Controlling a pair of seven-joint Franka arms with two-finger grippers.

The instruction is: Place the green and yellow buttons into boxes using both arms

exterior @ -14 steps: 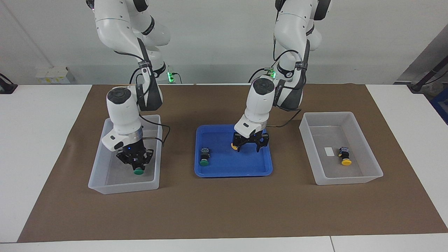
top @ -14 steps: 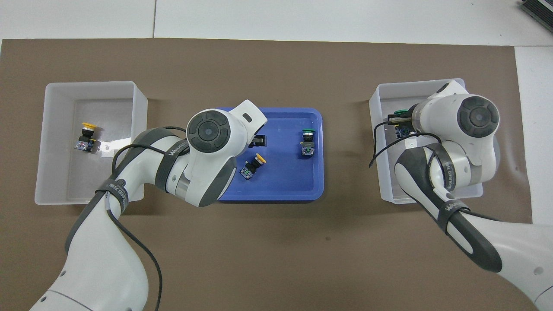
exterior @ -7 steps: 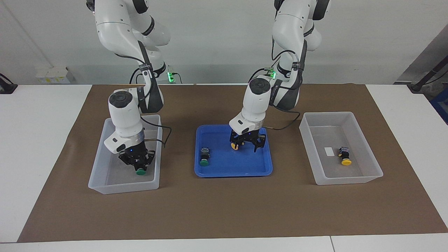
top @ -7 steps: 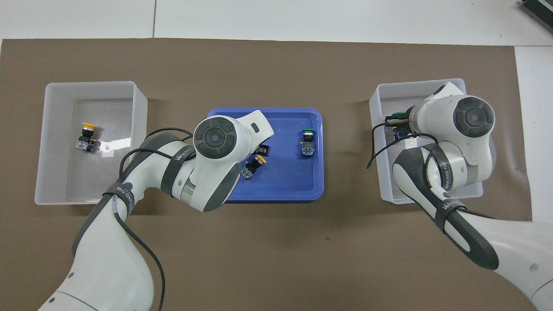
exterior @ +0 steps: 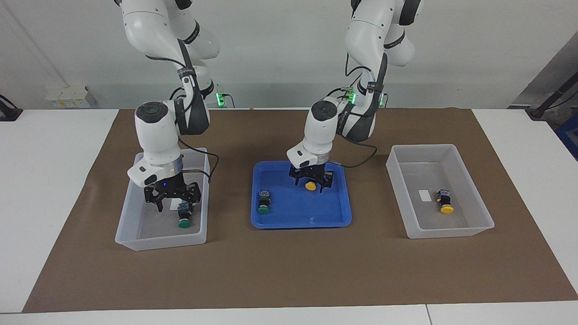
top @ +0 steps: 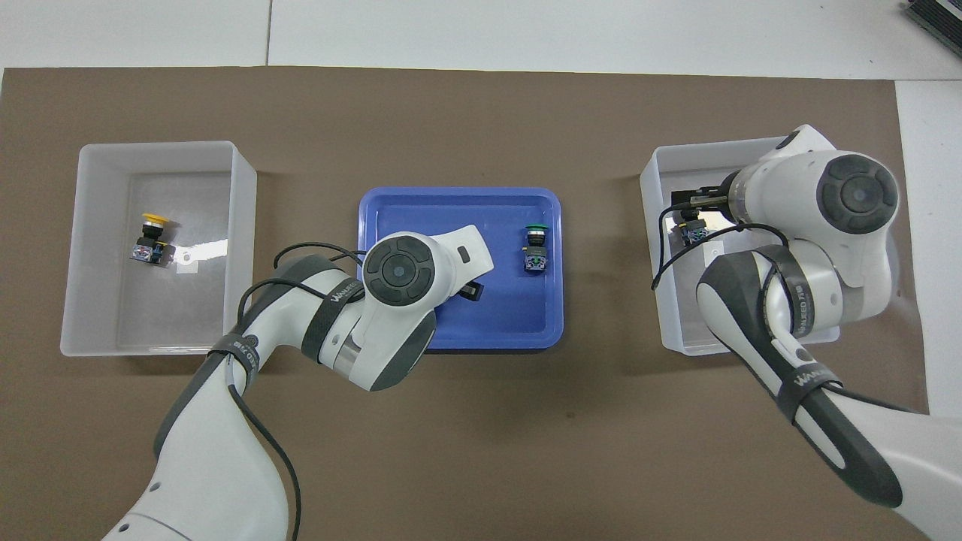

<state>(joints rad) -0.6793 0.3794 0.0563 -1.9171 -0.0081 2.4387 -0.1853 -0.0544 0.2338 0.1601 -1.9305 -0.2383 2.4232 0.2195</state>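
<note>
Facing view: your right tool (exterior: pixel 175 206) hangs released in its translucent plastic tub (exterior: pixel 158 241), with a green-capped push button (exterior: pixel 184 217) delivered. The left tool (exterior: pixel 310 186) is over a yellow-capped push button (exterior: pixel 310 185) in the blue tray (exterior: pixel 302 219), where a second green button (exterior: pixel 263 203) awaits.

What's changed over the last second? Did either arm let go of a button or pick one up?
The right gripper opened its jaws and rose slightly, and the released green button now lies in the right arm's box. The left gripper shifted over the tray's yellow button, which turned its cap outward; I can't tell if it is gripped. Unchanged: the tray's green button, the boxed yellow button and the blue tray.
</note>
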